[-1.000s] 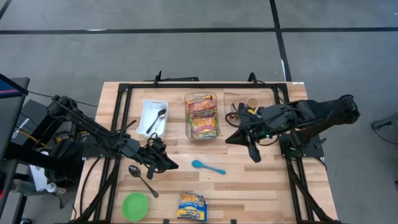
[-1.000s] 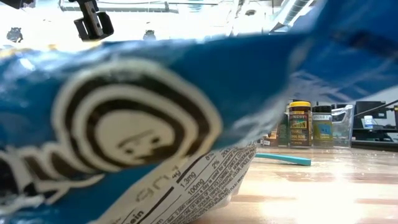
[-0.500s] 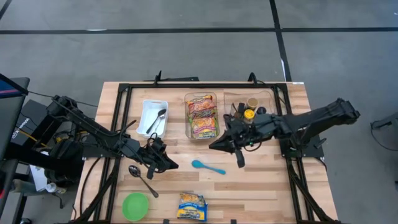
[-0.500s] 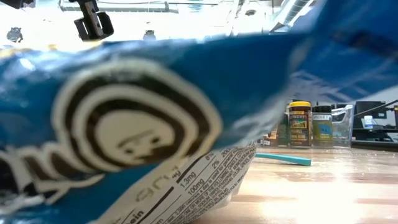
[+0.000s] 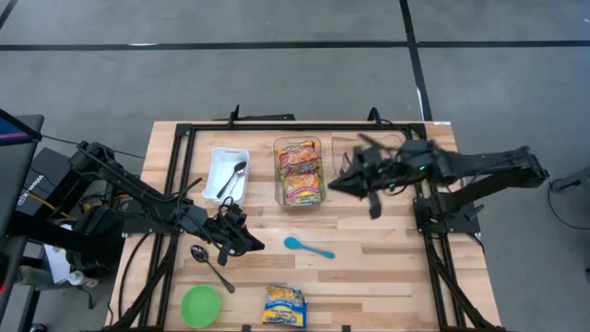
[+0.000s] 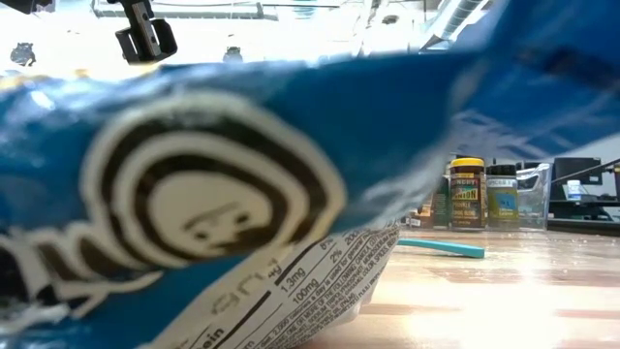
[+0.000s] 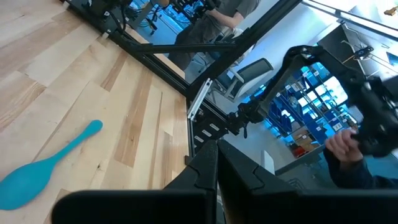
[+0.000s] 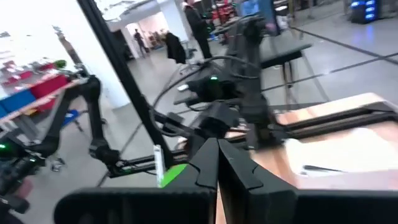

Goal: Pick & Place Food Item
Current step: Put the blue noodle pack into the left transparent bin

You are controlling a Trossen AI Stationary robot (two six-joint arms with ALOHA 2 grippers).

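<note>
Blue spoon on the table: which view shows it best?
The high view: the whole blue spoon lies unobstructed on bare wood. The left wrist view also shows it, but slightly cut off at the frame's edge. The low view shows a thin strip. The right wrist view misses it.

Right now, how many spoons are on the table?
3. A metal spoon lies in the white tray, another metal spoon lies above the green bowl, and a blue spoon lies mid-table. More could be hidden under the arms.

A grey concrete floor crossed by dark lines surrounds the wooden tabletop, with a black monitor stand at nine o'clock.
</note>
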